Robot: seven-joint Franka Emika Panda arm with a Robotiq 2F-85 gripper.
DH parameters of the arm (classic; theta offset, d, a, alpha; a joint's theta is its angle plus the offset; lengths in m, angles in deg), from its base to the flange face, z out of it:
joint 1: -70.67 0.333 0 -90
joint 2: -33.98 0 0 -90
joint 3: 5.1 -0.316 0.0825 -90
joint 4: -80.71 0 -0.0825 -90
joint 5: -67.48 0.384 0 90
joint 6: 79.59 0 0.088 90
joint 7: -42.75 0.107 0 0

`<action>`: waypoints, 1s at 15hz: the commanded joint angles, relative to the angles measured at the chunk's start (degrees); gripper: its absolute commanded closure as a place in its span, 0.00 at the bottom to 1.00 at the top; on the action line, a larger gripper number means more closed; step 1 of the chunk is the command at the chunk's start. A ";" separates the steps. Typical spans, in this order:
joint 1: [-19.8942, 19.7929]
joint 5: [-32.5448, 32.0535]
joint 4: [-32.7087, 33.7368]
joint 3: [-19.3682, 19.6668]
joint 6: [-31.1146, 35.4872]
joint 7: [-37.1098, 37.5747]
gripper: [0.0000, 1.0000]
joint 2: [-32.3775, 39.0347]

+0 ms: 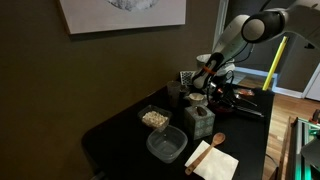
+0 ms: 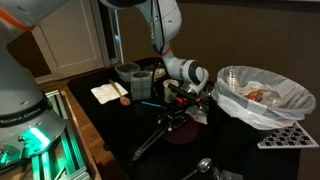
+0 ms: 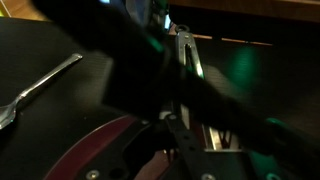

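Gripper (image 2: pixel 181 100) is seen closing on the end of long silver metal tongs (image 2: pixel 152 142), which lie tilted over a dark red plate (image 2: pixel 186 133) on the black table (image 2: pixel 105 135); a metal spoon (image 3: pixel 40 85) is noted lying apart in the wrist view

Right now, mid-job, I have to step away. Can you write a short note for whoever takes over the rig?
Gripper: low over the dark table, jaws partly closed. The wrist view is too dark to confirm a grip.
Things: long silver metal tongs slant from the gripper down to the table, next to the dark red round plate. Silver metal utensil lies apart on the table.
Done: gripper is at the silver tongs' end over the plate.
Left: confirm the hold. The tongs' lower end seems to rest on the table, not lifted.
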 commanded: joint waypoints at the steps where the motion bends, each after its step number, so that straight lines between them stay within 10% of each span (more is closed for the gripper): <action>1: 0.12 -1.12 2.72 -0.49 -1.67 -0.42 0.65 2.58; 5: 0.23 -1.42 3.16 -0.57 -2.08 -0.41 0.95 2.93; 15: 0.40 -2.10 2.89 -0.94 -2.17 -0.73 0.93 2.43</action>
